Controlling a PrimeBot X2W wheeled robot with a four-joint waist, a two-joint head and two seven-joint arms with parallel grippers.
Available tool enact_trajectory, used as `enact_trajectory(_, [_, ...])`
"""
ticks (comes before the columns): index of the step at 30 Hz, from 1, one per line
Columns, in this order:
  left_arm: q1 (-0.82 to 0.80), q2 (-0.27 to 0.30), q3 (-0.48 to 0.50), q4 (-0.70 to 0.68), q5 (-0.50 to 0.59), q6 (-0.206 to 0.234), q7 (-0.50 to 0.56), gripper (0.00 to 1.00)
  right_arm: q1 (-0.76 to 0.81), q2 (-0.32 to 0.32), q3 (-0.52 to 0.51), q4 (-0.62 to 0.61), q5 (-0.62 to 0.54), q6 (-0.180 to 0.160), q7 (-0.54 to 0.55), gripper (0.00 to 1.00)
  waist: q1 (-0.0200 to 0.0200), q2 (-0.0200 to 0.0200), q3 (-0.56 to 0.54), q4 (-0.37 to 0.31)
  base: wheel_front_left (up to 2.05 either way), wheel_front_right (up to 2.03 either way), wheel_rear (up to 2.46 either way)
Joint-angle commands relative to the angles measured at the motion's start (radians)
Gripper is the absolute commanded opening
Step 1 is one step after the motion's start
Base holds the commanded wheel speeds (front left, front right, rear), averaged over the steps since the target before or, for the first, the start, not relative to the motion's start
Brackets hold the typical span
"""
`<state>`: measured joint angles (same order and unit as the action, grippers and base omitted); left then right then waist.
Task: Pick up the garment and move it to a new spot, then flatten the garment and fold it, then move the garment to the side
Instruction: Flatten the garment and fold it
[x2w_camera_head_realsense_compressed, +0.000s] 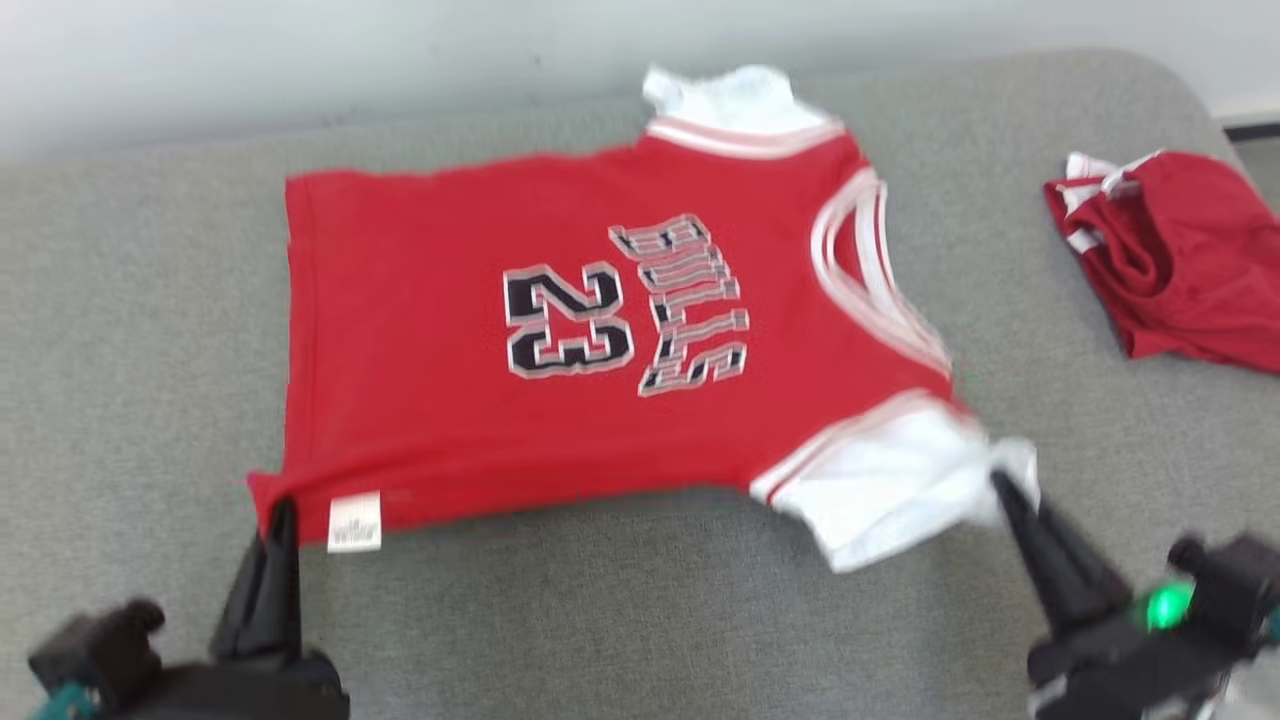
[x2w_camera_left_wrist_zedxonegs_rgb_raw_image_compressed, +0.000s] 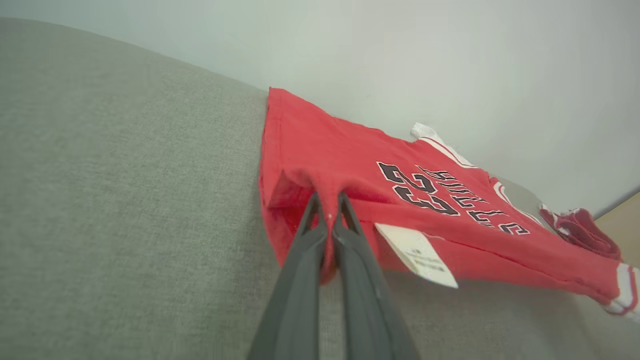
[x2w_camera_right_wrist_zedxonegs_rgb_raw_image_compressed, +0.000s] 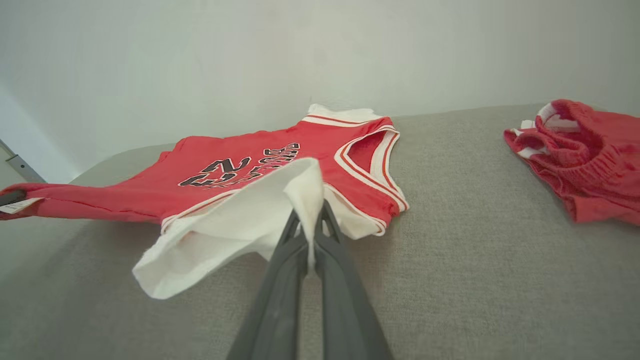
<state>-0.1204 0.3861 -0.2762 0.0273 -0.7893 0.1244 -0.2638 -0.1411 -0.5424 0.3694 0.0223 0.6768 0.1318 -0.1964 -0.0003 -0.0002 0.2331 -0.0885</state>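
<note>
The garment is a red jersey with white sleeves and "BULLS 23" on it, spread across the grey cushioned surface with its neck to the right. My left gripper is shut on its near hem corner, beside a white label; the left wrist view shows red cloth pinched and lifted between the fingers of the left gripper. My right gripper is shut on the near white sleeve. In the right wrist view that sleeve rises off the surface from the right gripper.
A second red garment lies crumpled at the far right of the surface, also seen as a red heap in the right wrist view. A pale wall runs behind the surface's rounded back edge.
</note>
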Motion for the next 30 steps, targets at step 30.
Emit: enact_trajectory(30, [0.101,-0.141,0.107,0.123,0.174,-0.107,0.016,0.0,0.168,0.16,-0.122,-0.078,-0.093,-0.003,0.135,0.0,0.0003,0.0002,-0.064,0.049,0.0,0.0,0.0])
